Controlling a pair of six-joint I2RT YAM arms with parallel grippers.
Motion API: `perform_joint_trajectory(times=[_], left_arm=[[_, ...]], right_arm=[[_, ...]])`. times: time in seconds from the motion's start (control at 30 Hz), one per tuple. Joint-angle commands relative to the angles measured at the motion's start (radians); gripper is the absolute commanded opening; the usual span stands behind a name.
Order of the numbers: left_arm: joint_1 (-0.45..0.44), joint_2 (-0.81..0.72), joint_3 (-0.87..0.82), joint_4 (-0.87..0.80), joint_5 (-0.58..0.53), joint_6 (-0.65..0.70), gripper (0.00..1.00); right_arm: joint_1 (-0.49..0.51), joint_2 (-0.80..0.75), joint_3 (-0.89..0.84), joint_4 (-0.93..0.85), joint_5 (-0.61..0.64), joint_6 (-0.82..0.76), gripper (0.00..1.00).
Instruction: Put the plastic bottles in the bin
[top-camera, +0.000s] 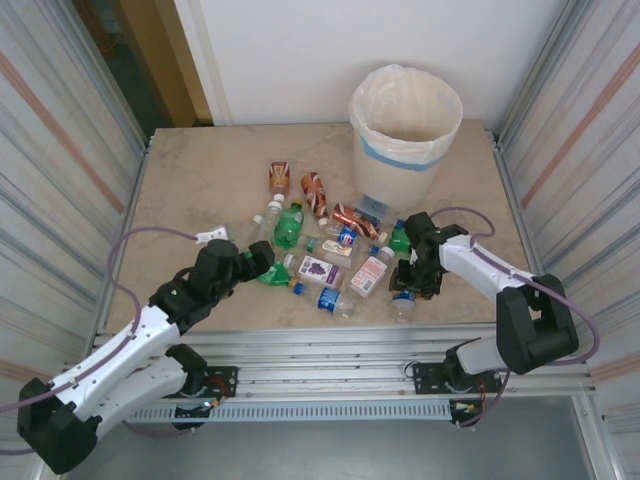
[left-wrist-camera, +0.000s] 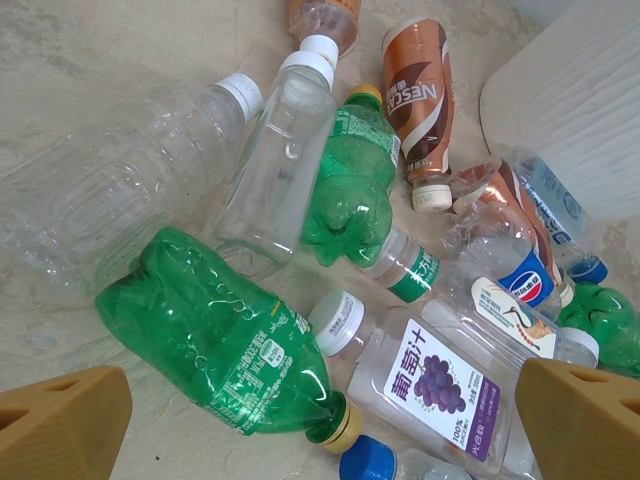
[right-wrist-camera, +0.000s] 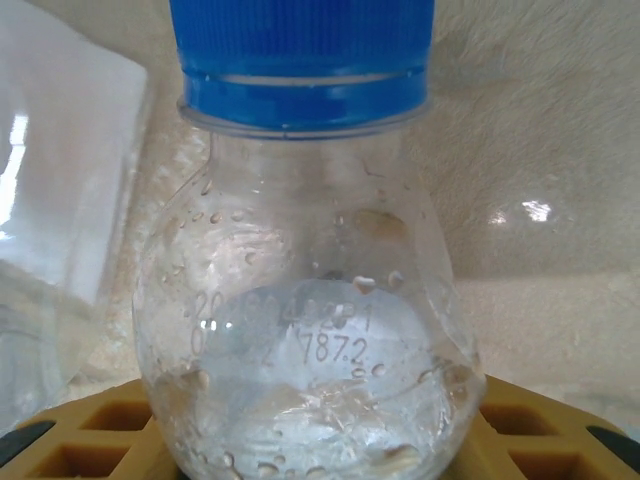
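**Lot: plastic bottles (top-camera: 325, 255).** They are lying jumbled at the middle of the tabletop (top-camera: 200, 190), just in front of the bin (top-camera: 398, 178). Several are overlapping, so no exact count is possible.

**Hidden or unclear:**
- A clear blue-capped bottle (right-wrist-camera: 310, 330) is showing in the right wrist view with its cap top and base cut off by the frame edges.
- Droplets are clinging inside it, and the stamped code on its body is only partly legible.
- It is sitting between the yellow pads of the right claw (top-camera: 407, 287); they are gripping it.
- From above, the bottle is lying at the heap's near right edge.

**Appearance:** The bodies are clear, green or brown, and many are crushed. The caps are white, blue or yellow. Among them are a grape-label bottle (left-wrist-camera: 440, 390) and a brown Nescafé bottle (left-wrist-camera: 420, 100).

**Bin:** It is standing upright at the far right. It is white with a pale blue band, and a cream liner is folding over the rim.

**Left claw (left-wrist-camera: 320, 420):** It is hovering over the heap's near left side, with its fingers spread wide and gripping nothing.
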Motion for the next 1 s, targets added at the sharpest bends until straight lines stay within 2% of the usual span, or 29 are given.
perform_joint_trajectory(times=[0.0, 0.23, 0.4, 0.57, 0.97], left_arm=[[0.014, -0.001, 0.005, -0.001, -0.008, -0.024, 0.99], [0.032, -0.001, 0.008, -0.021, -0.013, -0.027, 0.99], [0.041, -0.012, 0.002, -0.017, -0.014, -0.017, 0.99], [0.044, -0.042, -0.001, -0.026, -0.017, -0.014, 0.99], [0.047, -0.093, -0.021, -0.006, -0.004, -0.007, 0.99]], right_arm=[[0.011, -0.074, 0.067, -0.098, 0.051, -0.01, 0.28], [0.02, -0.187, 0.24, -0.162, 0.039, -0.062, 0.22], [0.035, -0.217, 0.413, -0.109, 0.047, -0.104, 0.17], [0.035, -0.175, 0.588, -0.066, 0.009, -0.153, 0.17], [0.004, -0.029, 0.88, 0.137, -0.013, -0.223, 0.17]])
